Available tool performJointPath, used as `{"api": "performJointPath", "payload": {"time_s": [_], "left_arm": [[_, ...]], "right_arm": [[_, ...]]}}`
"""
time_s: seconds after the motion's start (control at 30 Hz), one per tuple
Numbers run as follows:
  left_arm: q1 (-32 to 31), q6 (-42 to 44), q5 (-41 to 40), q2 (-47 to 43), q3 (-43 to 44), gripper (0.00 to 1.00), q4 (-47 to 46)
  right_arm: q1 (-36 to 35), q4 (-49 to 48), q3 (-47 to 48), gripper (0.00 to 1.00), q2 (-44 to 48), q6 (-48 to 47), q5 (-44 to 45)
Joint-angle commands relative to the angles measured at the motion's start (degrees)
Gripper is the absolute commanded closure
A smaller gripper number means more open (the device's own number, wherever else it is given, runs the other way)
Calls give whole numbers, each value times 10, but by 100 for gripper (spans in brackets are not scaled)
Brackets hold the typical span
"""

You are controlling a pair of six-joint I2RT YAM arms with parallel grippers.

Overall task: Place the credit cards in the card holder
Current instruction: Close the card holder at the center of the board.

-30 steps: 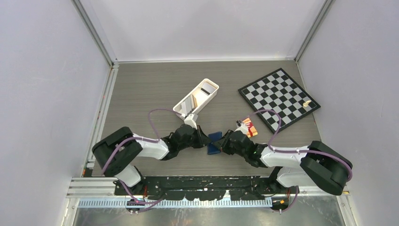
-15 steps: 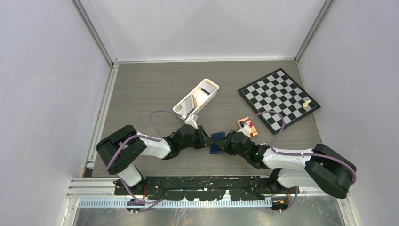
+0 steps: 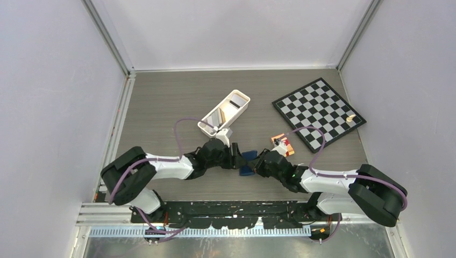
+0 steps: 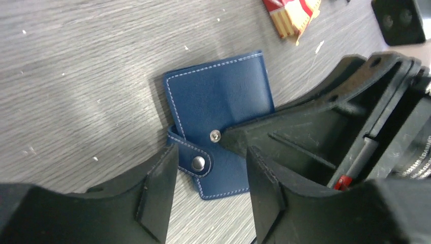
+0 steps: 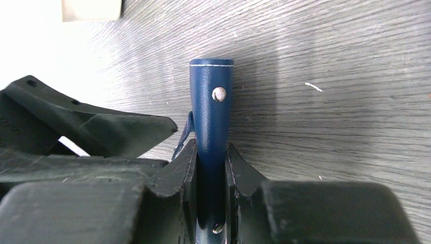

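**A:** Held where, the holder (image 3: 247, 163)?

**B:** Just over the table (image 3: 161, 102), near the front edge, between the two grippers.

**A:** Which one has it?

**B:** The right gripper (image 5: 211, 152). Its fingers press on both faces of the blue cover, and a snap stud shows just past the tips.

**A:** And the left gripper (image 4: 208, 170)?

**B:** Its fingers are spread either side of the clasp tab, not closed on it.

**A:** The cards (image 3: 215, 116)?

**B:** In the white tray (image 3: 244, 102), behind the left gripper. A red-orange pack (image 3: 283, 144) lies right of the holder, with the chessboard (image 3: 319, 111) beyond.
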State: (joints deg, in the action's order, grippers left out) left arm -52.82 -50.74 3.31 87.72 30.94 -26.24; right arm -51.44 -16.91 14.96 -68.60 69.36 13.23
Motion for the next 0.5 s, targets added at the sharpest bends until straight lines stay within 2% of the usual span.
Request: {"api": "performJointPath", "payload": {"time_s": [0.0,0.2,0.47], "left_arm": [[-4,159,16,-43,54,46,123],[-10,247,21,-56,77,46,180],[-11,277,25,-23,106,51,201]], "right_arm": [[0,48,-13,100,-14,-17,47],[0,26,-9,100,-42,-18,34],[0,15,-3,100,-61,-19,25]]}}
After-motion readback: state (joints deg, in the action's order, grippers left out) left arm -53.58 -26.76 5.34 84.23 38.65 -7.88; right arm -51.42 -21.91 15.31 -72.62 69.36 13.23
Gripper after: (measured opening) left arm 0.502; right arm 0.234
